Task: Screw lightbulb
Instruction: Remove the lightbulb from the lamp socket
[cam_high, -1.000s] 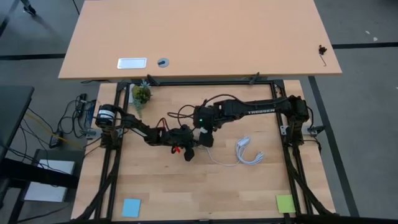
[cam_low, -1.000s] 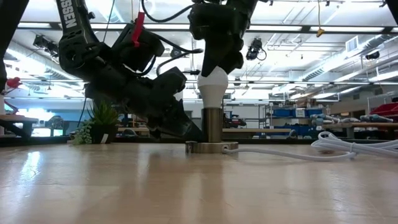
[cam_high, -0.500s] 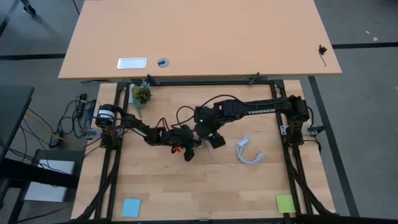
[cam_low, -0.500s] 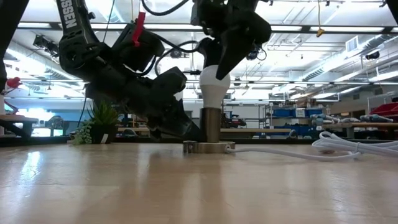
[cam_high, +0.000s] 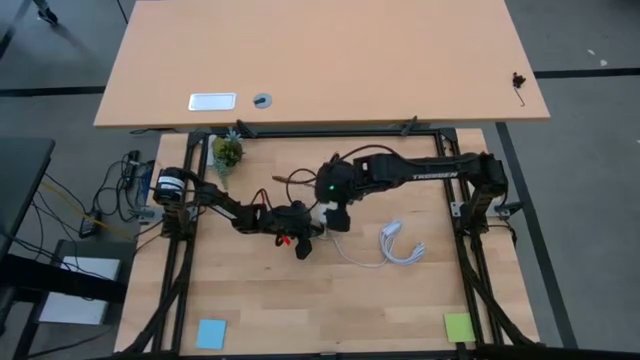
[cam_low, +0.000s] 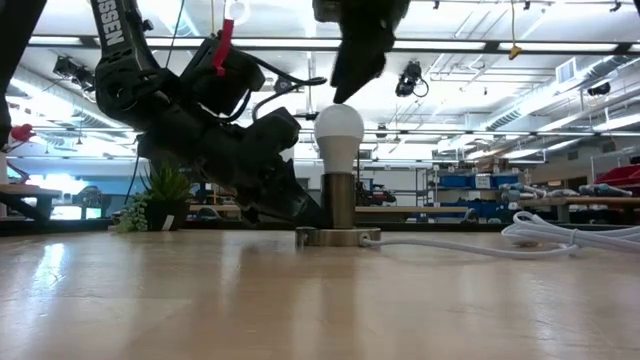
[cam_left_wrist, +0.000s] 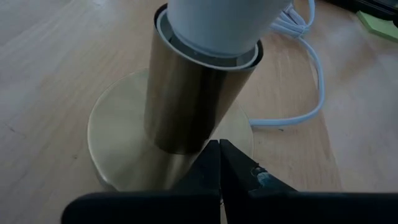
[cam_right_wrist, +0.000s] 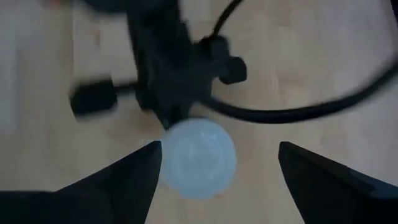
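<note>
White lightbulb (cam_low: 339, 128) — upright in brass socket (cam_low: 341, 202).

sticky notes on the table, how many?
2. A blue note lies at the table's near-left corner and a green note at its near-right corner. The arms could hide more.

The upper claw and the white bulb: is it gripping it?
Apart. In the low view the right gripper hangs above the lightbulb, with background showing between.

Bright overhead light, blurred right-wrist view
</note>
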